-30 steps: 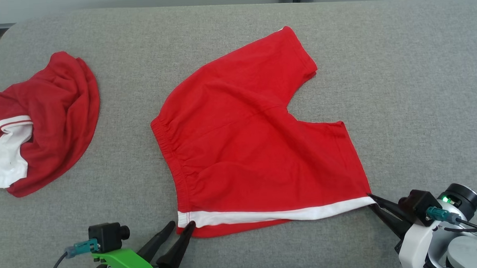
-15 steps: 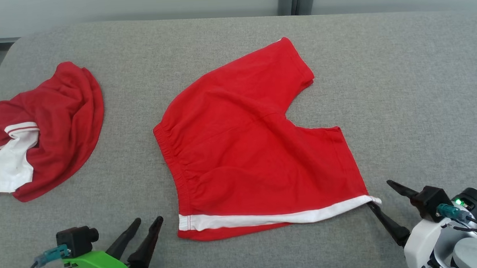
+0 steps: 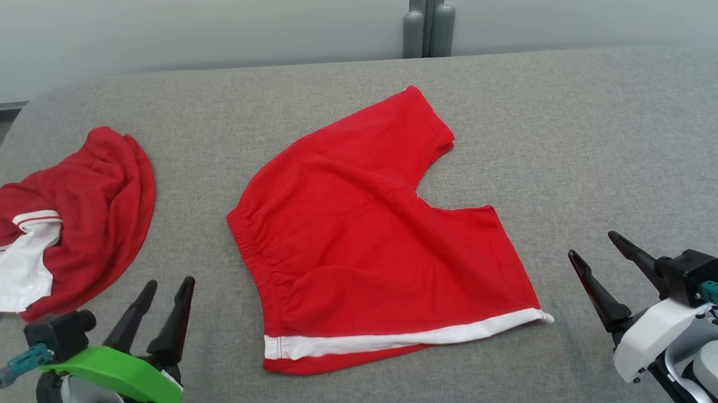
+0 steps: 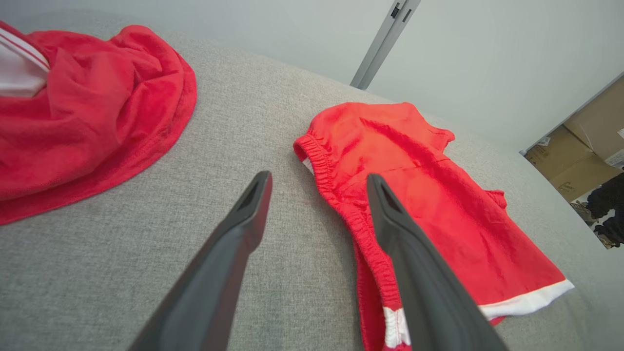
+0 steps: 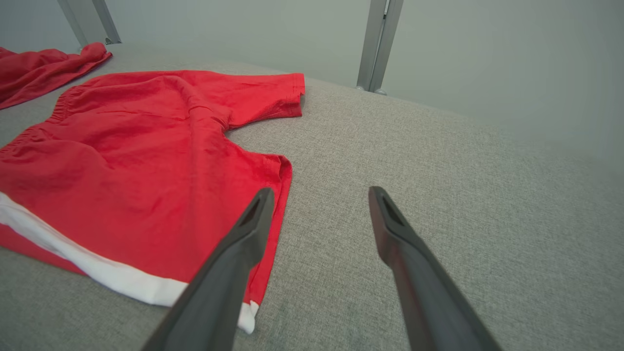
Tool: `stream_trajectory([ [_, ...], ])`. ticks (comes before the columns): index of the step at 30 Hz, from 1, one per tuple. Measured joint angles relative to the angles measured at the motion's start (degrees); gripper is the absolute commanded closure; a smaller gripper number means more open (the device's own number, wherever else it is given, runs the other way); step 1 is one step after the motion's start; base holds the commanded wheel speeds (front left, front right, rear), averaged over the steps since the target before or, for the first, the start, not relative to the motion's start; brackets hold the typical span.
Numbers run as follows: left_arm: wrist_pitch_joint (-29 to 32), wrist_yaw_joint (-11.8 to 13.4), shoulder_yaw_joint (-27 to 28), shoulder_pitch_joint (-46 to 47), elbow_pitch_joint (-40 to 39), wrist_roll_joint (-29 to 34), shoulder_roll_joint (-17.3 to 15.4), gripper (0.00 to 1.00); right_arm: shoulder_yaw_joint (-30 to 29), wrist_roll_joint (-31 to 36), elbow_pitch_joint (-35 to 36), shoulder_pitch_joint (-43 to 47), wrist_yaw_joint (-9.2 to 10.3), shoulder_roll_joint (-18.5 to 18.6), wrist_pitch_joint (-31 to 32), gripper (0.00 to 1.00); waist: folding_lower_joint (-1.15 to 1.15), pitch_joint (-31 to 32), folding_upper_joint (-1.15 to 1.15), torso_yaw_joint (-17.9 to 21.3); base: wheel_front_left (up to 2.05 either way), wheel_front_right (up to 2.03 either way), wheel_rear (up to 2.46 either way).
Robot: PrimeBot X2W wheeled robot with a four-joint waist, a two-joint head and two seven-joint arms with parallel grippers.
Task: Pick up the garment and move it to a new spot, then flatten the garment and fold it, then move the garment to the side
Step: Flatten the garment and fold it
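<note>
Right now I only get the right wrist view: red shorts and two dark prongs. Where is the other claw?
Observer: The left claw hovers open, left of the shorts' waistband, apart from it.
Operator: Is the red at my top left more shorts?
Observer: No, a separate crumpled garment, with a white, red-striped part.
Operator: Anything beyond the table?
Observer: Cardboard boxes, seen in the left wrist view.

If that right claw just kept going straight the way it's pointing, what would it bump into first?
Probably the bare grey cushion: the open right gripper points forward over it, tilted slightly down, just beside the leg hem of the red shorts. Depth is hard to judge.
</note>
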State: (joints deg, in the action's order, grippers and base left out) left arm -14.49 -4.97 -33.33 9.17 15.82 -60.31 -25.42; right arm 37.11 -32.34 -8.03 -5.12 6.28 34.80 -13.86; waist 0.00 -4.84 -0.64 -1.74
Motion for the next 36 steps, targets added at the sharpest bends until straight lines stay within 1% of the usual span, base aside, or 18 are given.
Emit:
stream_trajectory([
  [1, 0.0, 0.34, 1.43, 0.0, -0.66, 1.27, 0.12, 0.0, -0.19, 0.01, 0.32, 0.4, 0.36, -0.22, -0.07, 0.0, 0.0, 0.34, 0.0, 0.12, 0.0, 0.0, 0.0],
  [5, 0.05, 1.65, 6.79, -0.2, -3.28, 4.64, 0.79, 0.0, -1.41, 0.41, 1.57, 1.07, 0.38, -0.66, -0.23, 0.0, 0.0, 1.55, 0.0, 0.68, 0.0, 0.0, 0.0],
  [8, 0.05, 2.08, 8.54, -1.98, -4.69, 6.64, 1.23, 0.0, -2.58, 0.74, 2.35, 1.21, 0.47, -1.32, -0.24, 0.0, 0.0, 2.43, 0.0, 1.16, 0.0, 0.0, 0.0],
  [10, 0.05, 2.55, 9.44, -4.81, -5.58, 8.43, 1.67, 0.0, -3.64, 1.14, 3.05, 1.88, 0.82, -2.27, -0.32, 0.0, 0.0, 3.2, 0.0, 1.7, 0.0, 0.0, 0.0],
  [14, 0.05, 2.76, 9.98, -6.56, -6.95, 11.63, 2.2, 0.0, -5.23, 1.58, 3.08, 3.51, 0.85, -2.57, -0.41, 0.0, 0.0, 4.29, 0.0, 2.23, 0.0, 0.0, 0.0],
  [24, 0.05, 2.98, 11.81, -10.02, -9.34, 15.32, 3.11, 0.0, -11.39, 2.65, 4.25, 5.4, 0.88, -4.3, -0.49, 0.0, 0.0, 6.07, 0.0, 2.16, 0.0, 0.0, 0.0],
  [30, 0.05, 2.96, 12.13, -10.36, -10.85, 17.41, 3.81, 0.0, -16.42, 3.78, 3.48, 7.48, 0.88, -5.48, -0.56, 0.0, 0.0, 6.06, 0.0, 2.0, 0.0, 0.0, 0.0],
  [36, 0.05, 2.55, 12.12, -10.45, -11.16, 18.75, 4.6, 0.0, -19.0, 4.66, 2.77, 9.61, 0.89, -6.32, -0.56, 0.0, 0.0, 5.83, 0.0, 1.93, 0.0, 0.0, 0.0],
])
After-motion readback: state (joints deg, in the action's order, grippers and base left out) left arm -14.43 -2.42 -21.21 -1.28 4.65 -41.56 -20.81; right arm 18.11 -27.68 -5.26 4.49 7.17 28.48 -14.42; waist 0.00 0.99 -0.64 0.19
